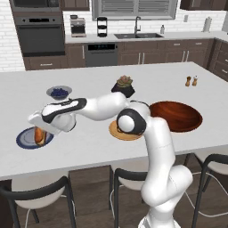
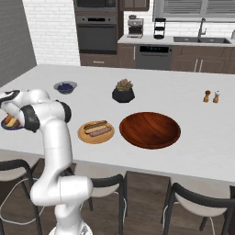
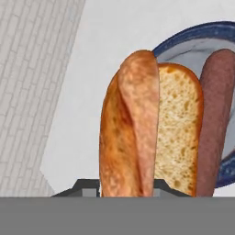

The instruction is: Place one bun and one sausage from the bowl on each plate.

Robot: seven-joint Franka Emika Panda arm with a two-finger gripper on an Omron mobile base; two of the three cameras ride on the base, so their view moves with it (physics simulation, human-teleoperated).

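My gripper (image 3: 126,188) hangs low over the grey-blue plate (image 1: 24,139) at the left end of the island, shut on a golden split bun (image 3: 151,128) that stands between the finger tips. A brown sausage (image 3: 215,119) lies on this plate (image 3: 193,43) just beside the bun. In the left base view the bun (image 1: 40,135) shows under the hand (image 1: 41,128), at the plate's surface. The tan-orange plate (image 2: 82,133) carries a bun (image 2: 95,124) and a sausage (image 2: 101,132). The wide red-brown bowl (image 2: 149,129) to its right looks empty.
A small grey bowl of blue berries (image 1: 59,92) sits behind the blue plate. A black plant pot (image 1: 124,87) stands mid-counter, and two shakers (image 1: 191,81) stand far right. Dark stools (image 1: 40,191) line the near counter edge. My elbow (image 1: 131,122) covers part of the tan plate.
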